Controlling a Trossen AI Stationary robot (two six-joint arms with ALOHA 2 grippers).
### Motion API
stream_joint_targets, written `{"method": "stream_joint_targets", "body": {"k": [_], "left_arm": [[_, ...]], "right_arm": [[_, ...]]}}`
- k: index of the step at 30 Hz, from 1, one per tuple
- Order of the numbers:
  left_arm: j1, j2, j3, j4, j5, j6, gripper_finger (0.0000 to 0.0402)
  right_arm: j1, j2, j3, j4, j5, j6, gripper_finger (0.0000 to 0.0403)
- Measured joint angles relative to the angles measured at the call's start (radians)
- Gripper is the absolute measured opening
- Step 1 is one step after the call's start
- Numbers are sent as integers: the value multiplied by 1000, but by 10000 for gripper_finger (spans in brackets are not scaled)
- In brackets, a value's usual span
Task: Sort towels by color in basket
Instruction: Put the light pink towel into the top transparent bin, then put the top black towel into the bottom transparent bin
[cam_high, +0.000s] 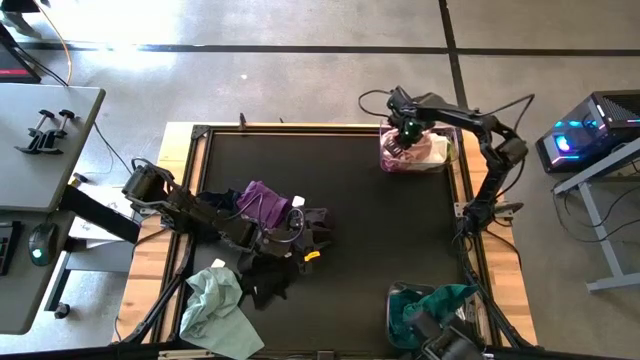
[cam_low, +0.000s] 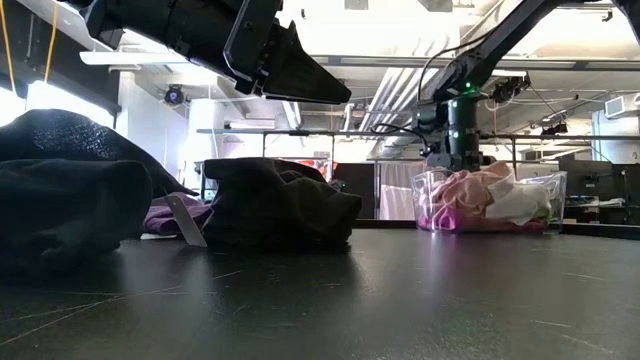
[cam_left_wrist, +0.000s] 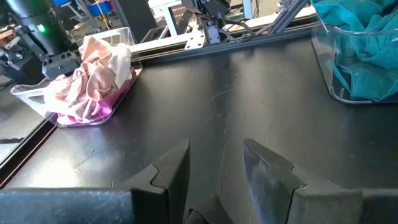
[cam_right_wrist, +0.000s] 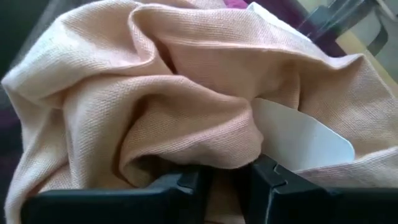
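We have the right gripper (cam_high: 407, 131) down over the clear basket (cam_high: 385, 158) at the far right corner of the table, its tip in among the pale cloths there. From its own wrist camera the two fingers (cam_right_wrist: 180, 186) stand a narrow gap apart, pressed against a peach-pink towel (cam_right_wrist: 155, 93) with a white label (cam_right_wrist: 298, 140) showing, and nothing looks pinched between them, so we judge that this towel is being let go or has just been laid in with the warm colours. That basket holds the pink one on top, a white towel (cam_low: 520, 203) to one side and a magenta one (cam_left_wrist: 93, 109) underneath, which fits a bin for pinks and whites. A second clear basket (cam_high: 395, 300) near the front right corner holds a teal towel (cam_high: 440, 298), so that bin is set apart for the greens and blues. Our left gripper (cam_left_wrist: 214, 171) hangs above bare table by the unsorted heap, fingers parted a moderate way and empty, placed where it can reach down for the next cloth. The heap lies left of the middle: a purple towel (cam_high: 262, 200) on top, black towels (cam_high: 265, 275) spread around it, and a pale mint towel (cam_high: 215, 300) at the front edge. In the low view a black towel (cam_low: 275, 205) sits bunched with a tag beside it. We reckon most of the dark cloths are not yet sorted.
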Motion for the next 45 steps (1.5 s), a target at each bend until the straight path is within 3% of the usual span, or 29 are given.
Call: {"method": "stream_joint_targets", "body": {"k": [6,16,20,23,28,33,36,41,45], "left_arm": [[0,0,0,-1,0,8,133],[0,0,0,-3,-1,-15,133],[-9,-2,0,-6,-9,1,133],[-23,-12,0,-11,-52,34,133],[-38,-60,0,-24,-132,108,133],[-38,-124,0,79,-34,205,133],[-29,-140,0,156,44,274,133],[-9,-142,0,189,69,280,133],[-26,-168,0,1,-3,207,133]], "right_arm": [[-17,-133,0,-43,4,-35,65],[31,-516,-31,-9,36,-19,65],[127,-687,-203,121,22,30,65],[240,-819,-394,270,-46,92,65],[506,-962,-707,709,-93,188,64],[727,-938,-924,1236,-80,130,64],[849,-873,-975,1434,-61,83,64],[1014,-711,-952,1571,-53,-7,64],[1090,-557,-888,1591,-53,-10,70]]}}
